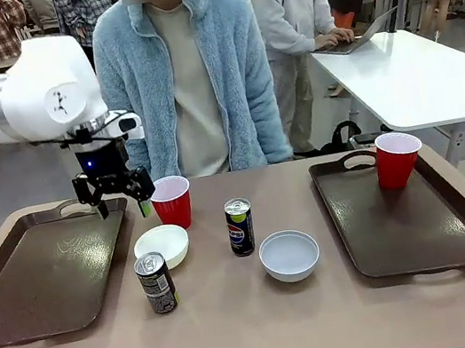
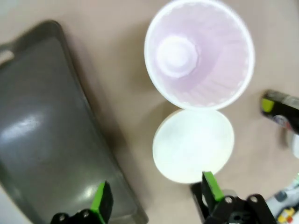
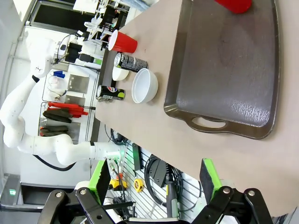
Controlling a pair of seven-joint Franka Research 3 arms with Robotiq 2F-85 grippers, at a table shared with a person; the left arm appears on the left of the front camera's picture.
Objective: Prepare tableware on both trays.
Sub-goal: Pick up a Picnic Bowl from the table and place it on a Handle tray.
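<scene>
Table (image 1: pixel 243 334): brown top. A person in a light blue fleece jacket (image 1: pixel 188 74) is at its far side.

Trays: two dark brown trays with raised rims and cut-out handles lie flat on the table, well apart. The left tray (image 1: pixel 44 279) is on the robot's left and the right tray (image 1: pixel 404 229) on its right.

Left arm (image 1: pixel 21 98): white, reaching in over the far right corner of the left tray.

Cups: one red cup (image 1: pixel 398 159) stands upright on the far end of the right tray. The second red cup (image 1: pixel 172 203) stands upright on the table, just beside the left tray's far right corner.

Bowls: one white bowl (image 1: pixel 161 245) sits on the table directly in front of the second cup. The other white bowl (image 1: pixel 289 254) sits on the table, nearer the right tray.

Cans: the Pepsi can (image 1: pixel 240 227) stands upright on the table between the two bowls. A second dark can (image 1: pixel 155 283) stands just in front of the first bowl, near the left tray's rim.

Left gripper (image 1: pixel 123 208): jaws spread, nothing held. It hangs above the table beside the second cup. In the wrist view one finger is over the left tray's rim and the other over the edge of the first bowl.

Right gripper (image 3: pixel 154 179): jaws spread, nothing held. It hangs off the table's edge, near the right tray's handle.
</scene>
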